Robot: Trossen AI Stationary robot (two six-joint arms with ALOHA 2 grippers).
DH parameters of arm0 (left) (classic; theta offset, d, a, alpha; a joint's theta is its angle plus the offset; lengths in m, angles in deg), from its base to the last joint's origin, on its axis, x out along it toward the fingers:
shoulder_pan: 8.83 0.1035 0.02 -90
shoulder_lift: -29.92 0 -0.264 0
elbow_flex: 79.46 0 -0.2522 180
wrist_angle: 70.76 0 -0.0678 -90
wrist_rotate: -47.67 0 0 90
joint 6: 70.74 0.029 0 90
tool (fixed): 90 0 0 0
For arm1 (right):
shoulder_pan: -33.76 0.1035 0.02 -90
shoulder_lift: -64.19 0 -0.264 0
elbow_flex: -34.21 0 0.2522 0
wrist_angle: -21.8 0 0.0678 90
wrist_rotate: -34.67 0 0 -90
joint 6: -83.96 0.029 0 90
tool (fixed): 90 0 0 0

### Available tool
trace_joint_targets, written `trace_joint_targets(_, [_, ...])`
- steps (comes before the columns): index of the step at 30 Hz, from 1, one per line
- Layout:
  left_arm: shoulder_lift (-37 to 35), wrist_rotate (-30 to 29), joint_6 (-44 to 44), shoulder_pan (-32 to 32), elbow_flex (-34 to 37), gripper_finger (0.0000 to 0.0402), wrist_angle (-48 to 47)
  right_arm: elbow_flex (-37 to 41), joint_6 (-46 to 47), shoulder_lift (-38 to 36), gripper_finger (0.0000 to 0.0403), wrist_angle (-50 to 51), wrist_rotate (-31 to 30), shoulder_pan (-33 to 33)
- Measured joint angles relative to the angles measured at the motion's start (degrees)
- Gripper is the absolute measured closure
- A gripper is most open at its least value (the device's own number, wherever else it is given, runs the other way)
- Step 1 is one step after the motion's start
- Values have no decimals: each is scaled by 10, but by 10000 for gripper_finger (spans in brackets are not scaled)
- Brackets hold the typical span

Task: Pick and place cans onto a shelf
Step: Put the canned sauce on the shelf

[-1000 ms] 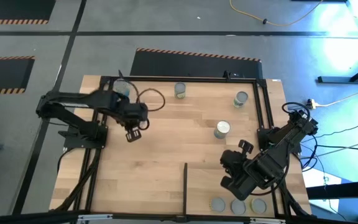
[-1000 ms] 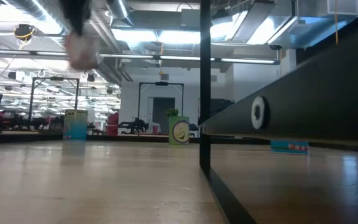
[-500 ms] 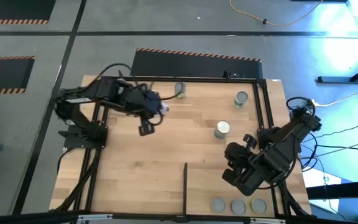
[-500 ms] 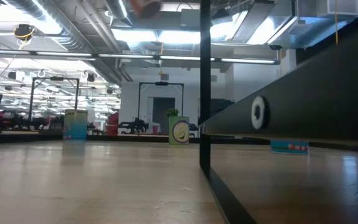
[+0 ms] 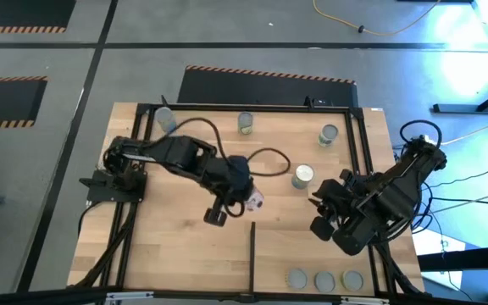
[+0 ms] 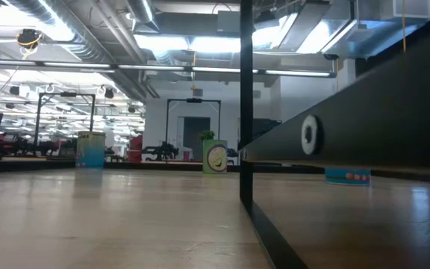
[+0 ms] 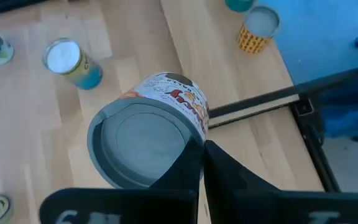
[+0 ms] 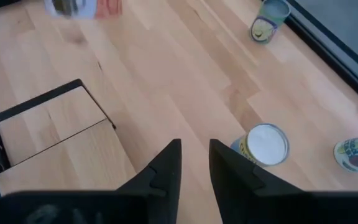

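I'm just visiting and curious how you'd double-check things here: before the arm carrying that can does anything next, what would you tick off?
1. Can gripped: the left gripper is shut on the carried can: ok.
2. Can hangs over the middle of the table, not yet over the shelf: not ok for release.
3. Free room on the shelf beside the three cans in the row: ok.
4. Black divider bar runs along the shelf's left side, with the can beyond its far end; whether the can is high enough to pass over it: cannot tell.
5. The right gripper, open, hovers over the right side of the table; possible crossing: cannot tell.
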Motion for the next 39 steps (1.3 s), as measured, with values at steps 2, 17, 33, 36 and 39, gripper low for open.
trace_joint_targets(2, [11, -1, 0, -7, 0, 401, 30, 0, -7, -1, 318, 0, -3, 0])
trace_joint_targets(17, [53, 99, 178, -7, 0, 401, 39, 0, -214, 0, 318, -31, 3, 0])
trace_joint_targets(33, [66, 31, 209, 73, 0, 401, 31, 0, -228, 0, 318, -80, -12, -27])
trace_joint_targets(36, [72, 56, 255, 78, -1, 401, 34, 0, -232, 0, 318, -80, -12, -33])
trace_joint_targets(39, [78, 105, 304, 75, 0, 401, 24, 0, -286, 0, 318, -81, -8, -35])
